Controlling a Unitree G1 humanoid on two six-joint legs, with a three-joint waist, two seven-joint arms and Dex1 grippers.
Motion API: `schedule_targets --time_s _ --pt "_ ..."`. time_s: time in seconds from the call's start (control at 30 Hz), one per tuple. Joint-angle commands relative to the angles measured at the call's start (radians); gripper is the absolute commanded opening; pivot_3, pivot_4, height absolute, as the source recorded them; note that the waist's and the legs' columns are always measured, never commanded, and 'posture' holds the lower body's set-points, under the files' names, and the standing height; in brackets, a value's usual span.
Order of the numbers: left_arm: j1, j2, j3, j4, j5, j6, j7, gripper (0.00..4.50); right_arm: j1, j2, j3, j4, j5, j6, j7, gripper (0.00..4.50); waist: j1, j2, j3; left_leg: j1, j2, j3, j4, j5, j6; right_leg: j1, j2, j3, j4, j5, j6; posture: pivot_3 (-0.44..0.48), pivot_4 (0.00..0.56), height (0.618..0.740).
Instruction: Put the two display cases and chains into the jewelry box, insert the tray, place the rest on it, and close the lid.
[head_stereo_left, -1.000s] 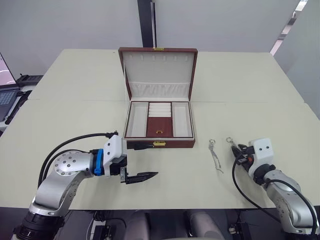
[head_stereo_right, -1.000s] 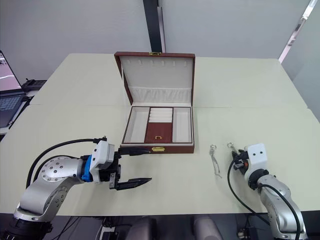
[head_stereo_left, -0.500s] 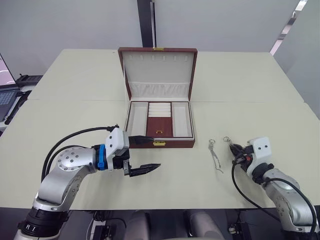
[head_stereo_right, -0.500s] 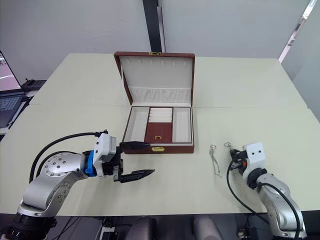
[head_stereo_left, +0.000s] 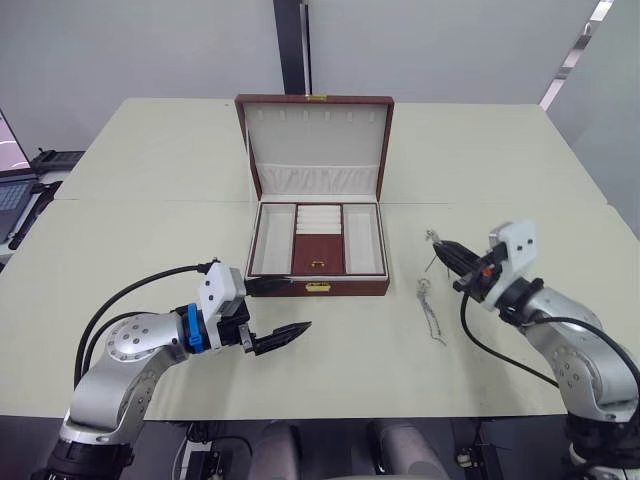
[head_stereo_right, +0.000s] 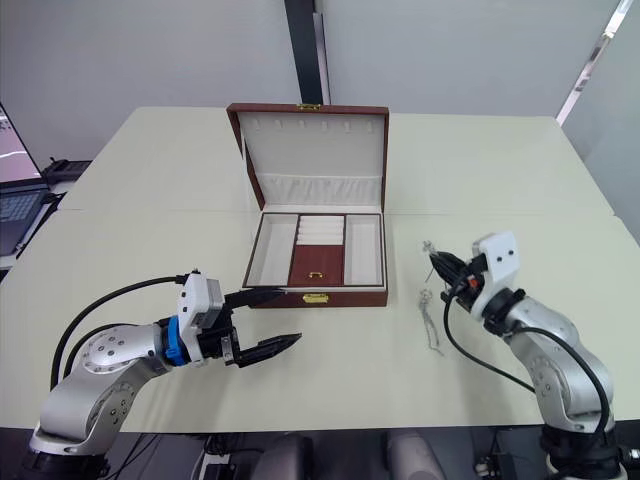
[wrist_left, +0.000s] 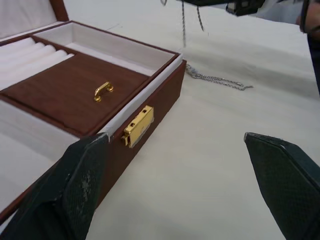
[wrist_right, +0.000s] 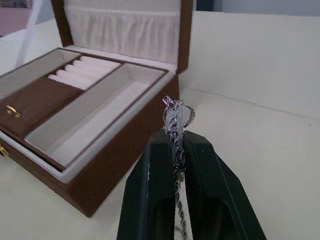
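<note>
Between the right fingers (wrist_right: 174, 150) hangs a thin silver chain (wrist_right: 175, 125).

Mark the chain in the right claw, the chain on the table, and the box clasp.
held chain (wrist_right: 176, 120), right wrist view, on its ring above the fingertips
table chain (head_stereo_left: 431, 316), left eye view, mid strand
gold clasp (wrist_left: 138, 126), left wrist view, on the plate

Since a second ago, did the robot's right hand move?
Yes. The right gripper, fingers shut on a chain, rose off the table and swung toward the jewelry box; the other chain lies flat.
</note>
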Motion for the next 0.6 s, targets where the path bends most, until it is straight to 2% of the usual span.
schedule_targets --time_s 0.03,0.23,0.6 --pt "0.047 -0.023 0.057 -0.056 -0.019 -0.023 0.05 4.5 -0.102 0.017 0.033 0.022 0.023 0.011 0.013 0.04 0.002 0.0 0.0 0.0 0.0 0.0 0.0 0.0 0.0 0.0 0.0 0.0 0.0 0.0 0.0 0.0 0.15 0.74" --pt "0.189 -0.075 0.164 -0.078 -0.01 -0.062 0.135 4.5 -0.32 0.136 0.17 0.166 0.004 0.018 0.042 0.04 -0.005 0.0 0.0 0.0 0.0 0.0 0.0 0.0 0.0 0.0 0.0 0.0 0.0 0.0 0.0 0.0 0.15 0.74" --pt "0.334 -0.151 0.259 -0.166 -0.011 -0.082 0.264 4.5 -0.56 0.352 0.34 0.484 -0.109 -0.103 0.093 0.04 -0.002 0.0 0.0 0.0 0.001 0.0 0.0 0.0 0.0 -0.001 -0.001 -0.002 0.001 0.0 -0.001 0.0 0.15 0.74"
